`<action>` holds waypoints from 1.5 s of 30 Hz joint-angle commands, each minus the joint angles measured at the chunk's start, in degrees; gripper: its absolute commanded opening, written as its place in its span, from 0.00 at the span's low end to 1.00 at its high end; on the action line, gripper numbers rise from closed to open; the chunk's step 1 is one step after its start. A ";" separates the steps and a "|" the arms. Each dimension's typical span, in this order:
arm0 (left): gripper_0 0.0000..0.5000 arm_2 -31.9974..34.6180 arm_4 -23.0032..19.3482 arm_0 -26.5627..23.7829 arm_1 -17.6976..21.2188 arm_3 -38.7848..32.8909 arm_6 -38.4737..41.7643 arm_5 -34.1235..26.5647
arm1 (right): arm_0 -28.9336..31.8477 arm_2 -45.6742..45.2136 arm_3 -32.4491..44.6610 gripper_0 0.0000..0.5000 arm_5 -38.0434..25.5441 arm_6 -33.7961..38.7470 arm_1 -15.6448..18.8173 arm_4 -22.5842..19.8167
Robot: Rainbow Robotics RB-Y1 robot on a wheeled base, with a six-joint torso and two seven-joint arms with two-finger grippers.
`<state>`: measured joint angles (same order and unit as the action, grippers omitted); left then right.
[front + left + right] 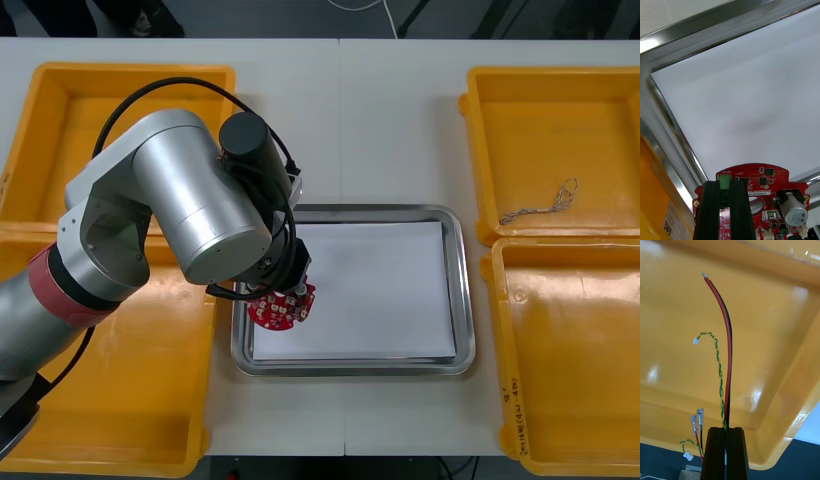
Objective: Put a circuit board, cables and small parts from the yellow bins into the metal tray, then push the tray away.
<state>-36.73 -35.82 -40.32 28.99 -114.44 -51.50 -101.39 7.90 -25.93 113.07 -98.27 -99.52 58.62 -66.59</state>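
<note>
Here the left gripper [725,186] is clamped on the green connector [724,180] of a round red circuit board [282,310], its fingers apart by just that width. It holds the board over the near left corner of the metal tray [462,300], above the white inside [380,290]. Meanwhile the right gripper [726,431] is pinched tight on a red and black cable [729,345] and a green and yellow twisted cable [719,371] — both rise from between its fingers in front of a yellow bin [771,315].
</note>
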 commanded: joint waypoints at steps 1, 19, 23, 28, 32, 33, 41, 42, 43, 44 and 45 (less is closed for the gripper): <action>0.00 -2.65 0.40 -2.48 -1.21 1.58 4.92 2.86 | -3.77 -2.20 2.33 0.00 -1.92 6.88 1.33 -1.09; 0.00 -8.80 -0.04 -2.48 -0.68 7.91 6.32 9.72 | -13.70 4.31 13.22 0.00 -6.49 20.24 1.33 0.58; 0.00 -9.94 -0.66 -2.48 -0.33 8.88 6.68 10.68 | -14.49 5.36 14.89 0.00 -6.58 22.96 1.33 -0.21; 0.00 -10.74 -0.92 -2.39 0.11 9.76 6.68 11.30 | -15.72 5.54 16.65 0.00 -6.58 25.25 1.33 -2.41; 0.00 -11.17 -1.10 -2.30 0.46 9.76 6.85 11.65 | -17.57 7.47 18.67 0.00 -7.20 25.16 1.24 -2.32; 0.00 -11.17 -1.27 -2.30 0.46 9.76 6.85 11.83 | -18.09 8.18 19.38 0.00 -7.37 25.34 1.33 -1.79; 0.01 -11.17 -1.36 -1.69 0.46 9.76 7.20 12.44 | -19.24 9.93 20.17 0.00 -7.64 25.95 1.24 -1.88; 0.12 -11.17 -1.36 -1.69 0.46 9.76 7.20 12.44 | -19.50 9.93 20.08 0.00 -7.37 25.69 1.15 -2.85; 0.29 -11.17 -1.45 -1.69 0.46 9.76 7.29 12.53 | -19.76 9.93 20.08 0.00 -7.28 25.60 1.15 -3.64; 0.39 -11.09 -1.45 -1.60 0.46 9.76 7.29 12.44 | -19.94 9.93 20.08 0.00 -7.28 25.42 1.24 -3.99; 0.59 -11.17 -1.45 -1.69 0.55 9.76 7.29 12.53 | -20.38 10.02 20.08 0.00 -7.28 25.34 1.15 -4.61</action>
<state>-47.01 -36.73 -40.34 29.01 -104.02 -50.00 -89.57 -10.06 -16.47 132.14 -105.62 -74.82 58.62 -69.59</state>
